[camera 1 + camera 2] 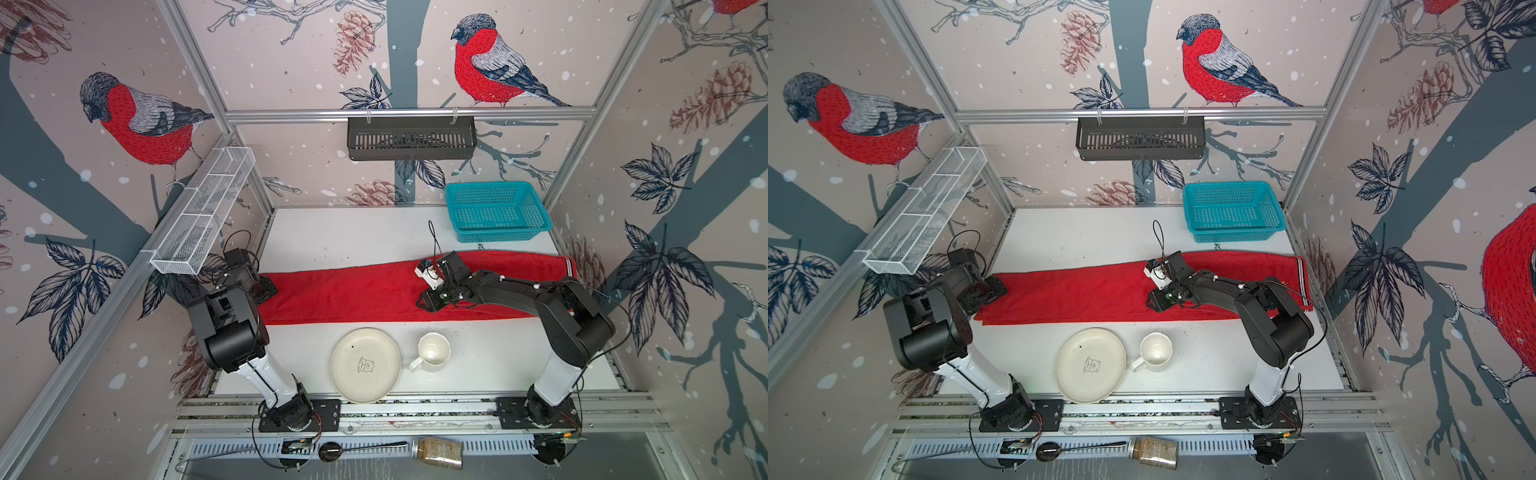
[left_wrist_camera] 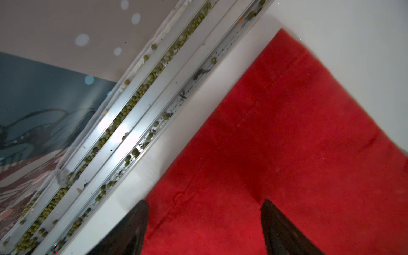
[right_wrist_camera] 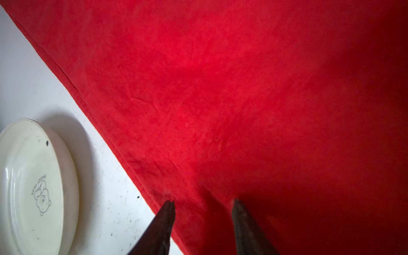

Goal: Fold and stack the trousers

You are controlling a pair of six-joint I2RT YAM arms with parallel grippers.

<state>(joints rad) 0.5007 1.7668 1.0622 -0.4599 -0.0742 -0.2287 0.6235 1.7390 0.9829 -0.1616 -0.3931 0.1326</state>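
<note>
In both top views the trousers [image 1: 353, 295] [image 1: 1079, 295] lie flat in one long strip across the middle of the tabletop [image 1: 332, 232], from its left edge to its right edge (striped band [image 1: 568, 269] at the right end). The left gripper [image 1: 265, 287] sits over the strip's left end. The right gripper [image 1: 424, 304] is low over the cloth right of the middle. A plate [image 1: 365, 365] and mug [image 1: 432, 351] stand near the front edge.

The left wrist view shows the left gripper [image 2: 205, 202] with jaws wide, empty, above the trousers' end.

In the right wrist view, the right gripper [image 3: 203, 201] has jaws narrowly apart on the cloth by its front hem, nothing pinched.
</note>
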